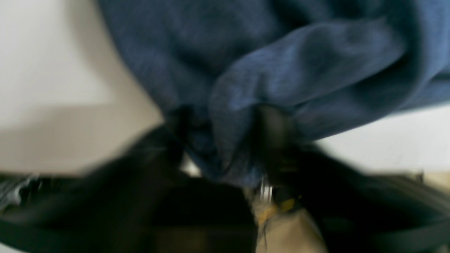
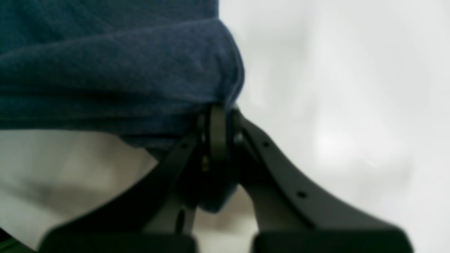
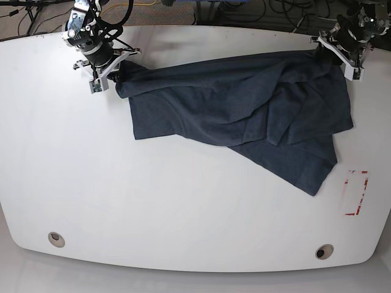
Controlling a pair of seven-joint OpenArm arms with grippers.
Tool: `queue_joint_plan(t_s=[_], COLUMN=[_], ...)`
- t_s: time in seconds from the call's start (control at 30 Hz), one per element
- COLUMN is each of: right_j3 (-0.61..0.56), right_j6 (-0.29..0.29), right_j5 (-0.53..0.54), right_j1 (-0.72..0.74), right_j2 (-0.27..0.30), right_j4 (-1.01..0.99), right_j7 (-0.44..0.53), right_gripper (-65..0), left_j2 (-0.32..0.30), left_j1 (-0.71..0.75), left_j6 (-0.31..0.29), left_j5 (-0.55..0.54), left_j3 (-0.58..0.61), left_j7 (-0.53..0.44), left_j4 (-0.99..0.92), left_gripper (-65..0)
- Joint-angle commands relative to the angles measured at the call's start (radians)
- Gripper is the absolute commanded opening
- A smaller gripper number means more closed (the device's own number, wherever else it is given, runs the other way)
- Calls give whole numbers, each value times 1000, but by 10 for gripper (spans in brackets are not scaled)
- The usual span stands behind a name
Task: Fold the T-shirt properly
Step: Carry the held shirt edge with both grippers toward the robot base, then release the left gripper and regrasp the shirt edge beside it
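On the far left of the base view, the right gripper (image 3: 113, 72) sits at the far edge of the white table (image 3: 183, 207), its jaws pressed together on a corner of the T-shirt (image 3: 244, 113). The right wrist view confirms it: dark fingers (image 2: 218, 133) meet with a roll of navy cloth pinched between them, and bare table lies beyond.

From there the T-shirt stretches rightward across the far half of the table, a dark navy sheet with loose folds gathered toward its right side and a long flap trailing toward the near right, close to a red-outlined rectangle (image 3: 354, 192) marked on the surface.

At the far right, the left gripper (image 3: 339, 55) rests at the cloth's other far corner. Its wrist view is blurred; cloth (image 1: 281, 80) bunches around one dark finger (image 1: 274, 130), the jaws look parted with fabric between them, and whether they grip it I cannot tell.

The step in hand looks like spreading the shirt flat before any fold. Doing it well would mean keeping the right-hand pinch firm, taking a clean hold on the other corner, and drawing the two apart evenly so the bunched right side and trailing flap smooth out rather than drag.
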Motion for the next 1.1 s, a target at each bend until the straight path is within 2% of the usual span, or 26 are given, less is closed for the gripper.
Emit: queue_joint_plan(t_s=[0.0,0.07,0.3,0.43,0.53,0.67,0.77,0.9,1.07], right_j3=[4,4,4,4,4,4,4,4,4], right_j6=[-8,-8,-8,-8,-8,-8,-8,-8,-8], right_j5=[-2,-2,6,6,6,6,7,7,0], right_j1=[-1,-1,0,7,8,8,8,17,28], right_j2=[9,9,9,9,9,9,7,7,-8], right_j4=[21,21,21,21,21,21,21,21,17], right_j7=[19,19,19,19,19,19,19,19,19], right_gripper=[-650,-650,-650,-650,-650,-650,-650,-650,-650], left_j2=[-10,-8,-8,-8,-13,-13,-13,-13,-13], left_j1=[5,5,7,2,-24,-50,-73,-150,-259], left_j6=[-6,-6,-6,-12,-62,-205,-277,-294,-291], left_j5=[-7,-7,-21,-96,-168,-252,-283,-291,-274], left_j3=[-7,-9,-16,-81,-118,-196,-256,-317,-394], left_j7=[-2,1,-2,-2,1,3,5,9,95], left_j4=[13,13,24,27,25,24,24,19,-24], left_gripper=[-199,-157,-183,-179,-179,-183,-183,-181,-181])
